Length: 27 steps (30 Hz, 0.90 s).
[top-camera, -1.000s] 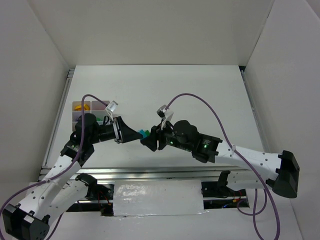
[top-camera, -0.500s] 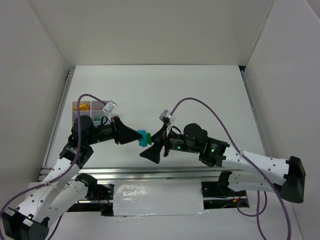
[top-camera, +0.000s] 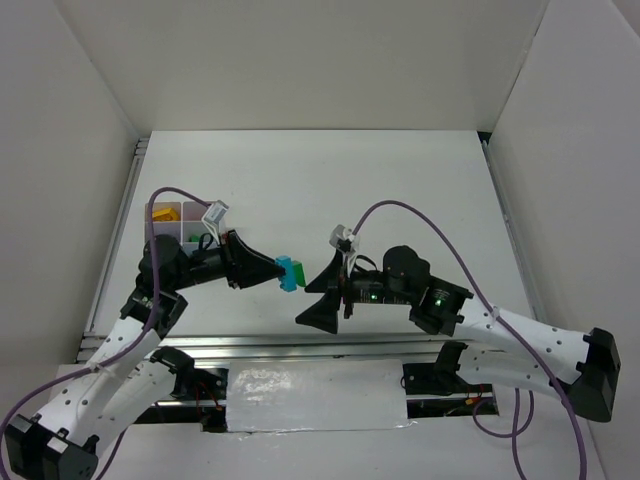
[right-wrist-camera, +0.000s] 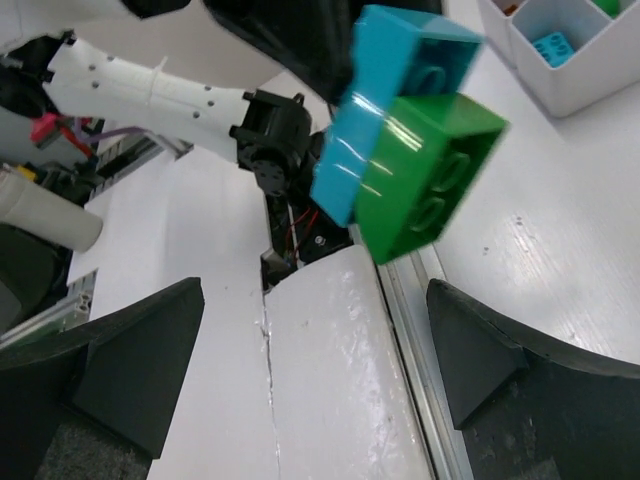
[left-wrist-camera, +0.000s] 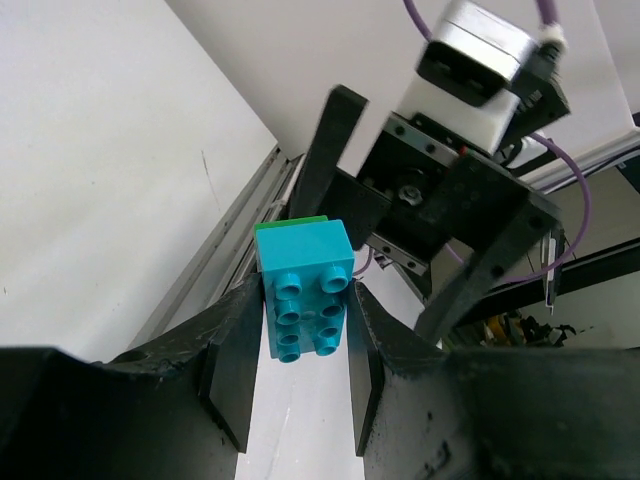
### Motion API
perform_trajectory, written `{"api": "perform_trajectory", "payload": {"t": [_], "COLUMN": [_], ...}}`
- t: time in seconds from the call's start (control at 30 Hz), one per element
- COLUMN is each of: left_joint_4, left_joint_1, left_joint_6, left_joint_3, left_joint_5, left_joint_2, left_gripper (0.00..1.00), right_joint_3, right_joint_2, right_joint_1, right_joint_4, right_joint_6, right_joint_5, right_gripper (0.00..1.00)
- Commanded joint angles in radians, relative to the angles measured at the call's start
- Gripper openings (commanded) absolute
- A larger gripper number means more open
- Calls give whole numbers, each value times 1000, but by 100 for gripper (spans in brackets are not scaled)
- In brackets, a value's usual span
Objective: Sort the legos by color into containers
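— Nearest my side of the table (top-camera: 330, 180), my right gripper (top-camera: 318, 297) hangs with its jaws spread wide and nothing between them.

— And the left one?

— Just beyond it, my left gripper (top-camera: 272, 270) is closed to a narrow gap on a teal brick (left-wrist-camera: 305, 290). It holds the brick in the air, a little apart from the right gripper.

— Only teal?

— No. A green brick (right-wrist-camera: 430, 170) is clipped to it. My left wrist view shows the teal studs between my fingers (left-wrist-camera: 232, 365) and only a green sliver behind. The right wrist view shows the pair side-on, with the green one fully in sight.

— So how far along are you?

— Well along, I judge. Farther back on my left sits the tray (right-wrist-camera: 590, 88). From above I see a yellow piece (top-camera: 160, 213) in a corner compartment and a green piece (top-camera: 191, 237) next to my arm. The right wrist view adds a small teal piece (right-wrist-camera: 551, 46) in another compartment, which I cannot make out from above. No loose bricks show on the table from above, though my arms cover part of it.

— What's left?

— Parting these two, I reckon. Then teal goes in with the teal piece and green with the green. The other compartments I cannot read.
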<state>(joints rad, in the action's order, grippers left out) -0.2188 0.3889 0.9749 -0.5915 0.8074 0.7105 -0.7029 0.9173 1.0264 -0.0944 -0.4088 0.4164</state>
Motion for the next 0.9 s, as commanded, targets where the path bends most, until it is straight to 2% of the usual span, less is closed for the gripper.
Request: {"api": "perform_trajectory", "payload": {"t": [0.0, 0.03, 0.07, 0.13, 0.2, 0.37, 0.47, 0.67, 0.77, 0.87], "left_joint_4": [-148, -154, -171, -188, -238, -416, -456, -576, -545, -511], "left_joint_1": [-4, -2, -2, -2, -2, -2, -2, 1, 4, 7], "left_joint_6": [25, 25, 28, 33, 48, 119, 134, 196, 176, 157], "left_joint_3": [13, 15, 21, 28, 41, 90, 101, 128, 121, 116], "left_joint_5": [38, 42, 47, 59, 78, 156, 171, 211, 217, 217], "left_joint_2": [-26, -28, -31, -36, -37, -49, -55, -68, -75, -82], "left_gripper": [0, 0, 0, 0, 0, 0, 0, 0, 0, 0], "right_joint_3": [38, 51, 65, 101, 102, 39, 23, -26, -56, -96], "right_joint_2": [-43, -46, -54, -60, -66, -20, 2, 77, 136, 169], "right_joint_1": [-70, -101, -170, -216, -242, -250, -249, -249, -243, -217], "right_joint_4": [-14, -30, -85, -172, -189, -237, -355, -415, -455, -418], "right_joint_6": [-33, -51, -94, -146, -154, -171, -234, -292, -338, -315], "right_joint_5": [5, 34, 127, 205, 246, 378, 492, 447, 443, 406], "right_gripper": [100, 100, 100, 100, 100, 99, 98, 92, 85, 82]}}
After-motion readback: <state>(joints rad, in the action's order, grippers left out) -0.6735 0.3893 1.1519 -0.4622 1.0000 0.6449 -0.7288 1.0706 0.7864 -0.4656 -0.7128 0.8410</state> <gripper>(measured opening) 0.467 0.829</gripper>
